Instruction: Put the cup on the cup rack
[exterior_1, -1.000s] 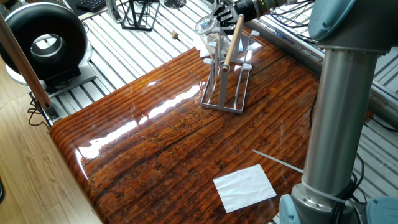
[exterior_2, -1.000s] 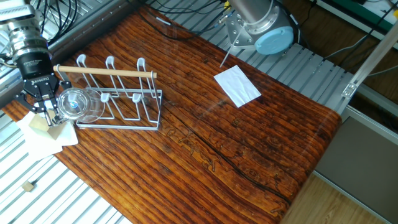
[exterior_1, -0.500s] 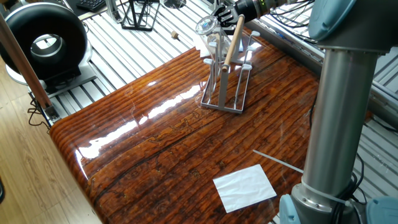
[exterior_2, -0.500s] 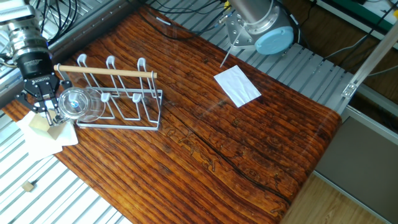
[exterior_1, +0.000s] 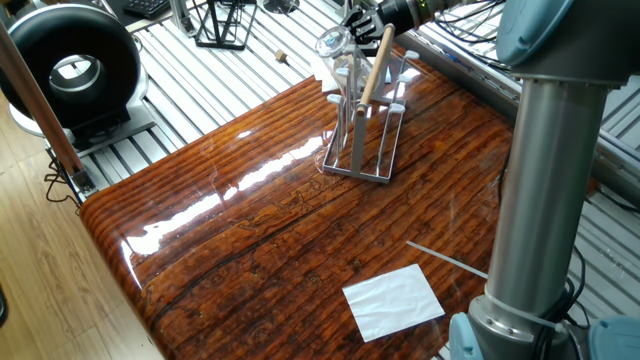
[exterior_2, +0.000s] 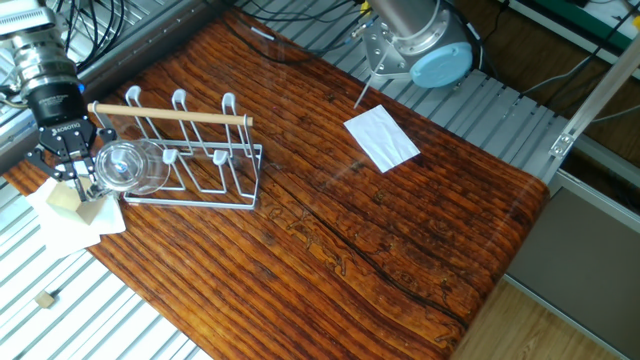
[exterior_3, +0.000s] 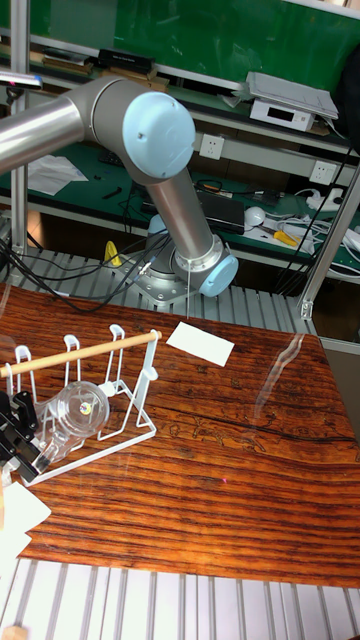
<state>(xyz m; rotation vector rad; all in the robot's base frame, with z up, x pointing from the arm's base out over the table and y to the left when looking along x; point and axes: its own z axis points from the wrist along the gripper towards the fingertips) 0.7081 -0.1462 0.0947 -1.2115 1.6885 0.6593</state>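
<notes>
I see a glossy dark wooden table (exterior_2: 400, 250) on a slatted metal bench, with a white paper sheet (exterior_2: 381, 138) lying near the arm's base (exterior_2: 420, 45). At the far end the gripper (exterior_2: 78, 172) clasps the cup (exterior_2: 128, 167), tipped upside down at a tilt with the mouth toward the cup rack (exterior_2: 190, 155). The cup sits at the rack's end peg, under the wooden rod (exterior_2: 170, 116). A black wire stand (exterior_1: 222, 22) stands well apart.

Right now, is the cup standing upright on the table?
No. The cup is upside down at a tilt in the gripper, held at the end of the cup rack.
</notes>
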